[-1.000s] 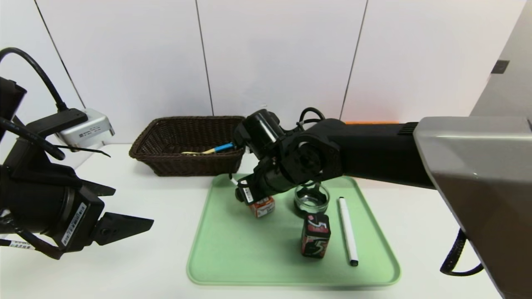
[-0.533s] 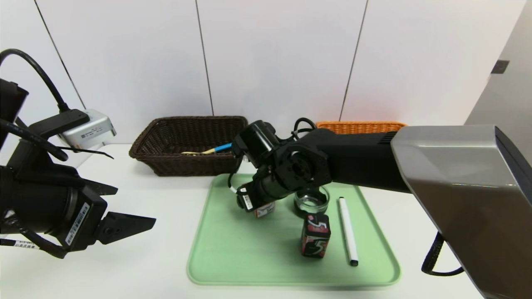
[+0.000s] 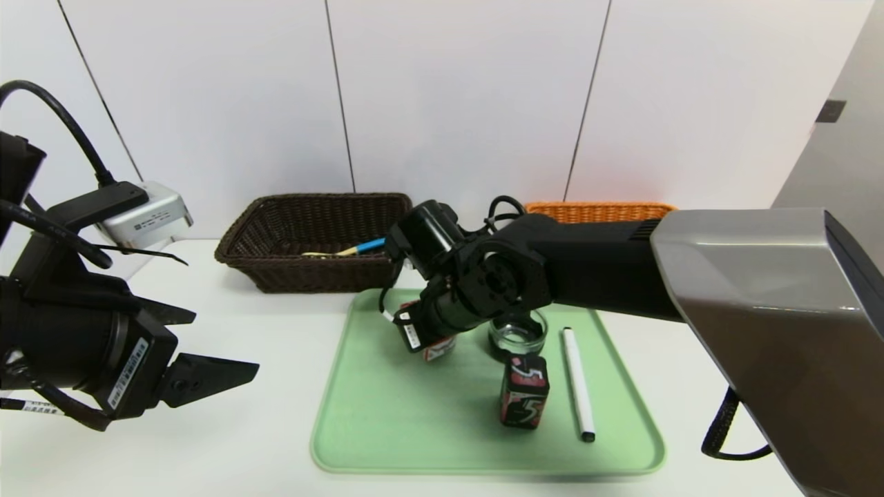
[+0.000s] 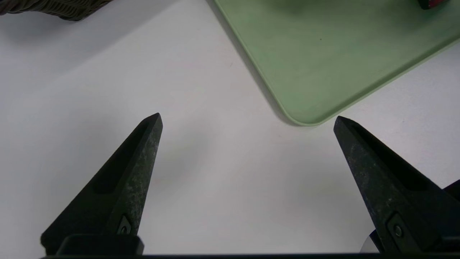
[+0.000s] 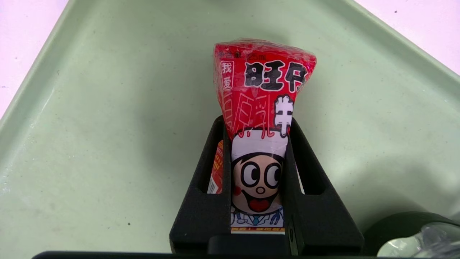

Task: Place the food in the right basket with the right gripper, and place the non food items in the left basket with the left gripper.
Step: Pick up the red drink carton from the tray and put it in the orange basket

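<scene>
While the left hand (image 3: 207, 345) hangs idle over the bare desk (image 3: 228, 428) with its fingers (image 4: 136, 162) spread wide and nothing between them, the brown basket (image 3: 311, 241) behind it holds a blue-tipped stick. Farther right, on the green tray (image 3: 414, 428), the right hand (image 5: 257, 151) is clamped on a small red milk carton (image 5: 260, 108), its two fingers pressed against the carton's flat sides with the printed face showing between them; the carton appears to sit on the tray toward its far left part, not yet lifted. Judged from its wrapped, folded end, the carton is a light, thin-walled pack that would dent under a hard squeeze and whose film could slip, so a moderate grip across the flat sides near the middle, as taken here, looks the safest hold. Beside it stand a glass jar (image 3: 518, 331), a dark gum bottle (image 3: 525, 393) and a white pen (image 3: 579, 386), the pen lying along the tray's right side. Behind the arm, the orange basket (image 3: 601, 210) waits for the food.
</scene>
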### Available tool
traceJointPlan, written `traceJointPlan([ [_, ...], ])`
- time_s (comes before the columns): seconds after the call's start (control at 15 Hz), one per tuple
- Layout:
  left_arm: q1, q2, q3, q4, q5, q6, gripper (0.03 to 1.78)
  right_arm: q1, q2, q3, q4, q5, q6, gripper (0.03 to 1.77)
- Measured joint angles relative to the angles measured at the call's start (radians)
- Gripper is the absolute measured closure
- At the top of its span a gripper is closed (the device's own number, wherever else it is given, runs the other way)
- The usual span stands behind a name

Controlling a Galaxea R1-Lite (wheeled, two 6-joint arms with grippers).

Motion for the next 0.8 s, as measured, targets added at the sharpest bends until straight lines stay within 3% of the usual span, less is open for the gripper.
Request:
traceJointPlan([
  [0.8, 0.000, -0.018, -0.002, -0.001, 0.001, 0.001, 0.12, -0.024, -0.186, 0.008, 0.090, -0.002, 0.019, 1.49],
])
